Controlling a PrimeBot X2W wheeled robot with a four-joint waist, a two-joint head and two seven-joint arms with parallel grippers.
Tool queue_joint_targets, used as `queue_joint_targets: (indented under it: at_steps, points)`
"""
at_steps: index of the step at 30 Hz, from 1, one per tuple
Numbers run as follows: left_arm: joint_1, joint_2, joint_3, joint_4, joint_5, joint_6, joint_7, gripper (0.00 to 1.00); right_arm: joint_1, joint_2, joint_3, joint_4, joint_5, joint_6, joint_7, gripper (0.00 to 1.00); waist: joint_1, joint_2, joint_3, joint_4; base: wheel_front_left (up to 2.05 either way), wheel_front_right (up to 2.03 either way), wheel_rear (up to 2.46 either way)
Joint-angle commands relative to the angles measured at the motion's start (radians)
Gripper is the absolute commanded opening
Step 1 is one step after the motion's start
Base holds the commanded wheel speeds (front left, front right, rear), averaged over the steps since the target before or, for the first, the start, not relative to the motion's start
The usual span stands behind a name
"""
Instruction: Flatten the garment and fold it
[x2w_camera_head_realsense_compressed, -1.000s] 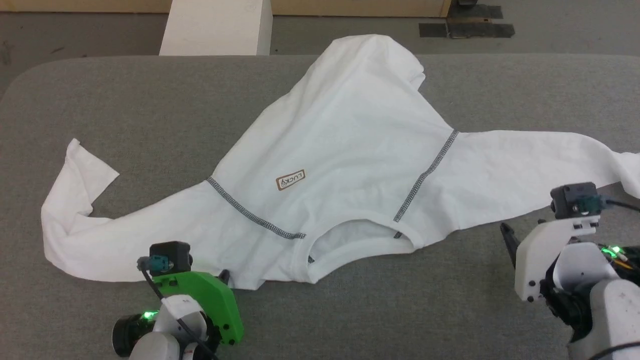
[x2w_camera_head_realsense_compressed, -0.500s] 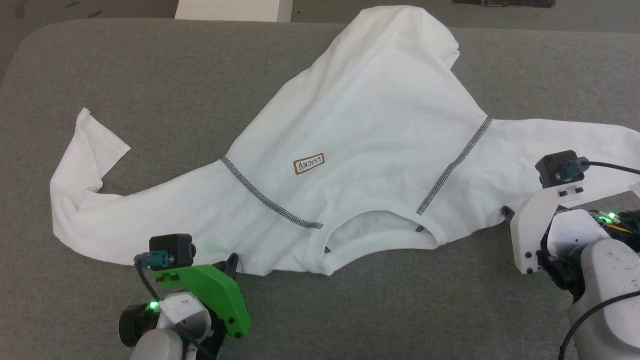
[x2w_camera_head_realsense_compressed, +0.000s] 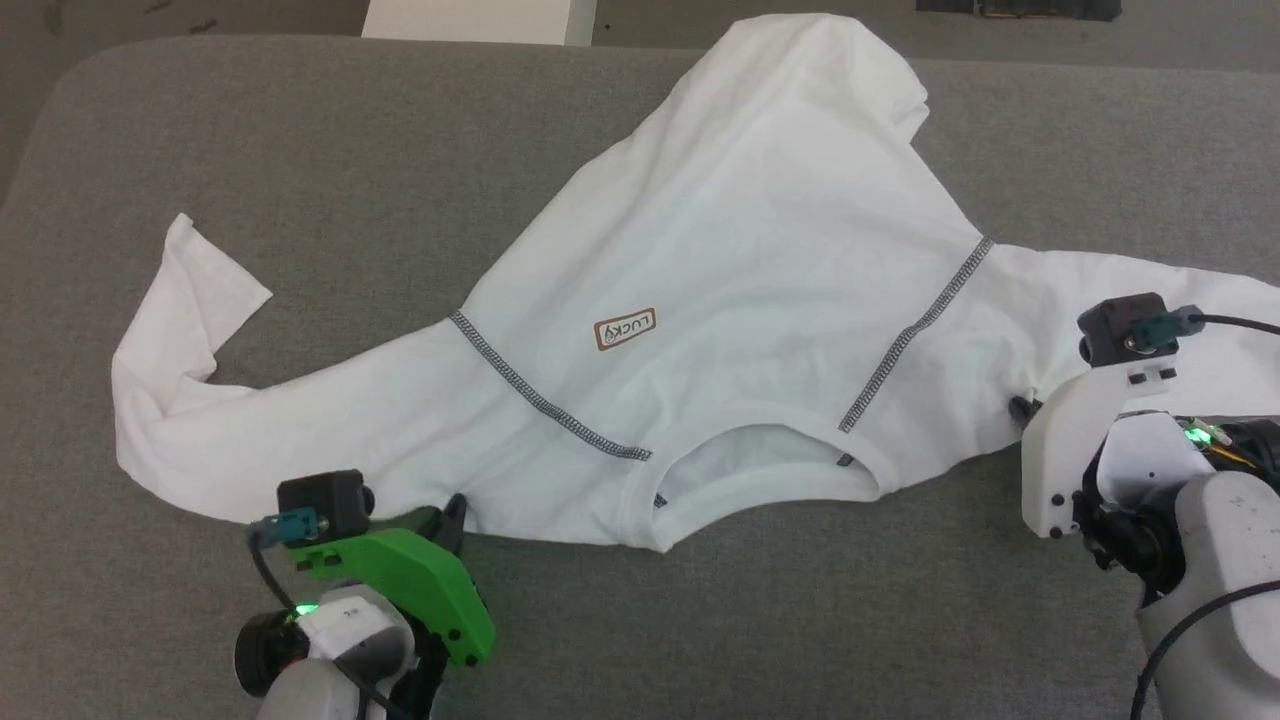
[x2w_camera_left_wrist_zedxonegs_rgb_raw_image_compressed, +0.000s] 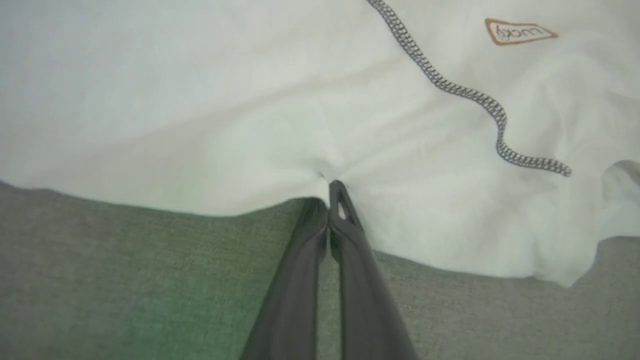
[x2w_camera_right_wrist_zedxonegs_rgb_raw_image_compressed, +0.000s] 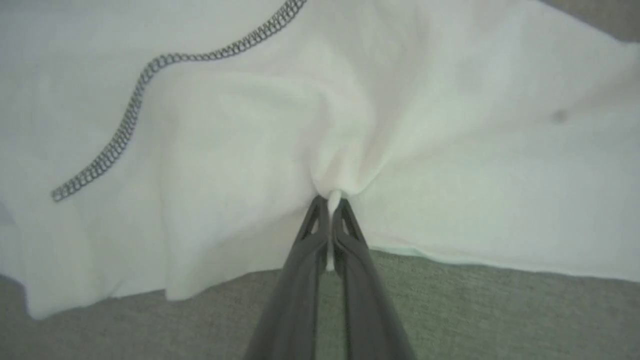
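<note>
Two end effectors: we see the left end effector (x2w_camera_head_realsense_compressed: 455, 505) and the right end effector (x2w_camera_head_realsense_compressed: 1018, 408), each clamped narrow on the near edge of the garment (x2w_camera_head_realsense_compressed: 740, 250).
Landmark: we take the brown-bordered chest patch (x2w_camera_head_realsense_compressed: 625, 330), set on the garment's front, its lettering upside down in the head view.
Left end effector: below and to the left of the chest patch; in the left wrist view its fingers (x2w_camera_left_wrist_zedxonegs_rgb_raw_image_compressed: 357, 260) press together, one under the cloth edge and one over it, and the fabric puckers at the tips.
Right end effector: well to the right of the chest patch and a little below it; in the right wrist view a sliver of white cloth shows between the closed fingers, with folds fanning out from the pinch.
Garment: front-up on the grey bench (x2w_camera_head_realsense_compressed: 300, 130), its body running up and to the right of the chest patch.
Neckline (x2w_camera_head_realsense_compressed: 760, 470): below and to the right of the chest patch, between the two pinches.
Left zigzag seam (x2w_camera_head_realsense_compressed: 545, 405): just left of the chest patch.
Right zigzag seam (x2w_camera_head_realsense_compressed: 915, 335): well to its right.
Left sleeve (x2w_camera_head_realsense_compressed: 200, 420): far left of the chest patch, its end bent upward.
Right sleeve (x2w_camera_head_realsense_compressed: 1100, 290): right of the chest patch, running to the picture's edge.
White box (x2w_camera_head_realsense_compressed: 470, 20): above and left of the chest patch, beyond the bench.
</note>
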Motion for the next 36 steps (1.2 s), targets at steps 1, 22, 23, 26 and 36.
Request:
queue_joint_targets:
  at_steps: [1,22,23,26,36]
  points:
    - [-0.008,0.002,0.015,-0.002,-0.022,-0.007,-0.026,0.0,0.016,0.016,-0.013,-0.013,0.028,-0.001,-0.019,0.0,0.0,0.0,-0.018,-0.007,0.0,0.0,0.0]
    - [-0.435,0.121,0.101,-0.206,-0.146,-0.097,-0.044,0.0,-0.167,0.044,-0.235,-0.453,0.399,-0.001,0.198,0.0,0.0,0.0,-0.217,-0.065,0.0,0.0,0.0]
    - [-0.467,0.131,0.1,-0.21,-0.143,-0.098,-0.033,0.0,-0.195,0.05,-0.247,-0.466,0.405,-0.001,0.215,0.0,0.0,0.0,-0.22,-0.066,0.0,0.0,0.0]
    - [-0.555,0.156,0.098,-0.216,-0.134,-0.101,-0.01,0.0,-0.273,0.065,-0.274,-0.49,0.411,-0.001,0.255,0.0,0.0,0.0,-0.221,-0.067,0.0,0.0,0.0]
    - [-0.839,0.224,0.087,-0.094,-0.106,-0.107,0.058,0.0,-0.508,0.078,-0.319,-0.425,0.348,-0.001,0.361,0.0,0.0,0.0,-0.189,-0.058,0.0,0.0,0.0]
